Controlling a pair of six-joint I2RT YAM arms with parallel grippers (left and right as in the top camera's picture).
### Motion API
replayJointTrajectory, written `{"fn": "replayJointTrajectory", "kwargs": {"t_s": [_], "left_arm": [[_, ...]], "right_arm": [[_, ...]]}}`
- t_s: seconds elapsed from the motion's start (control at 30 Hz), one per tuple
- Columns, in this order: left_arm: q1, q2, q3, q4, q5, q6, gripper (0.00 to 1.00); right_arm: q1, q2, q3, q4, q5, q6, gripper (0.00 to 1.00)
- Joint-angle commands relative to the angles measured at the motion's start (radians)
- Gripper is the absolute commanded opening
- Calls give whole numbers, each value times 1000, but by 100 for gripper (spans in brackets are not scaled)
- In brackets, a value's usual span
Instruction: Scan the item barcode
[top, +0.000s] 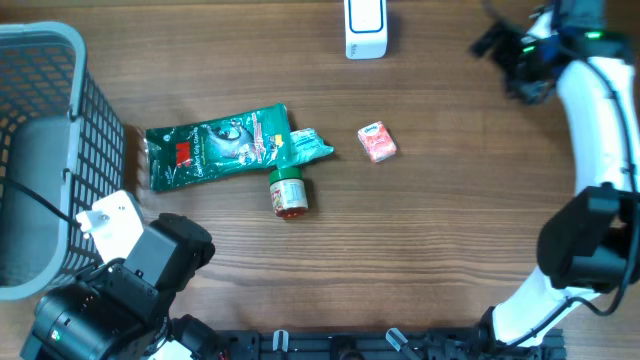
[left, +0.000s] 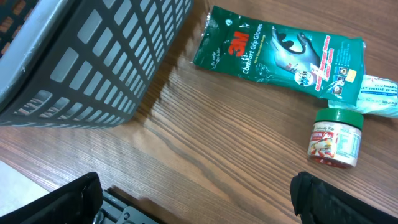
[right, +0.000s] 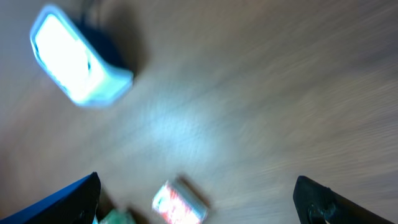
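Woodgrain table (top: 450, 250) w/ crinkly green glove pack (top: 215, 145), round jar (top: 288, 193) — L fingers (left: 68, 199) & R fingers (right: 68, 202) both spread wide.

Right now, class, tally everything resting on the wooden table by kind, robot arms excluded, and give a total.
Packets: 3 (dark green plastic glove packet, pale green packet, small pink packet)
Jars: 1 (small green-lidded jar)
Box-shaped devices: 1 (white box-shaped device)
Baskets: 1 (grey plastic mesh basket)
Total: 6
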Motion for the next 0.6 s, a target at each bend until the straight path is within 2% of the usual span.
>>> {"fn": "replayJointTrajectory", "kwargs": {"t_s": [0.0,0.1,0.13,0.23,0.3,0.37,0.4,0.43,0.57], "left_arm": [[8,-2,-3,0,-17,-20,100],[8,-2,-3,0,-17,-20,100],[8,-2,-3,0,-17,-20,100],[8,-2,-3,0,-17,-20,100],[8,-2,-3,0,-17,-20,100],[8,-2,-3,0,-17,-20,100],[8,-2,-3,0,-17,-20,100],[8,-2,-3,0,-17,-20,100],[8,-2,-3,0,-17,-20,100]], "right_arm": [[129,25,-92,-21,-68,21,92],[220,26,-191,11,-53,184,62],[257,28,-254,59,-47,287,60],[298,29,-366,203,-38,396,82],[309,29,-426,295,-39,413,95],[312,29,-485,376,-38,413,99],[312,29,-508,396,-38,416,96],[312,29,-529,414,-38,430,87],[313,29,-603,498,-38,480,64]]}}
